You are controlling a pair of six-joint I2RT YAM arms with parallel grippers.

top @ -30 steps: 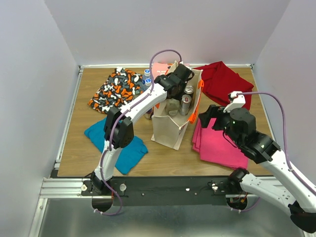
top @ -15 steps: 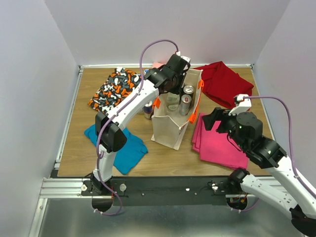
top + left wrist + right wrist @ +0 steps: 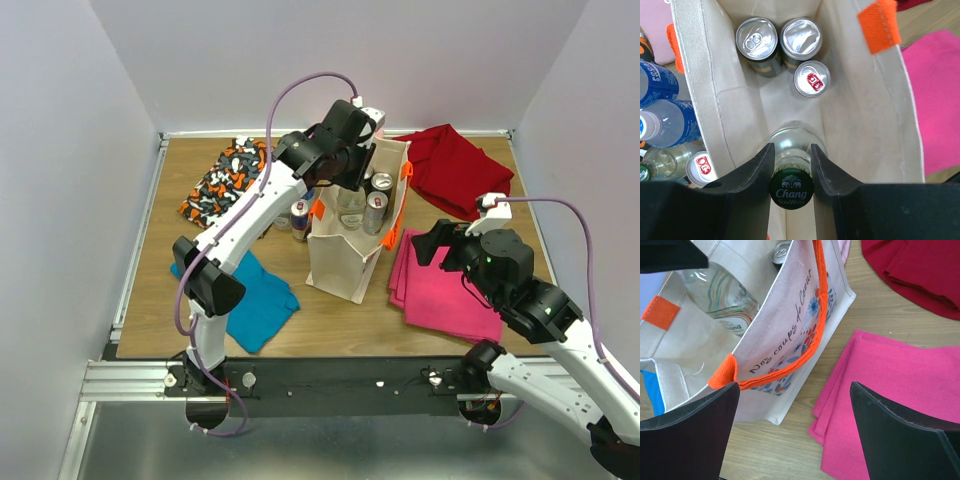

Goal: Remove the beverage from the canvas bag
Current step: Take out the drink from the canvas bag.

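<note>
The beige canvas bag with orange handles stands upright mid-table. My left gripper reaches down into its open top. In the left wrist view the gripper is shut on the neck of a clear glass soda-water bottle with a green cap, which hangs lifted, still partly inside the bag. Three cans stand at the bag's far end. My right gripper is open and empty just right of the bag; it hovers over the printed side and the table.
A pink cloth lies right of the bag and a dark red cloth behind it. A blue cloth and a patterned cloth lie to the left. Blue-labelled bottles and a can stand beside the bag's left wall.
My left wrist has risen and moved back above the bag's opening, still gripping the bottle. My right arm has drawn slightly back to the right.
</note>
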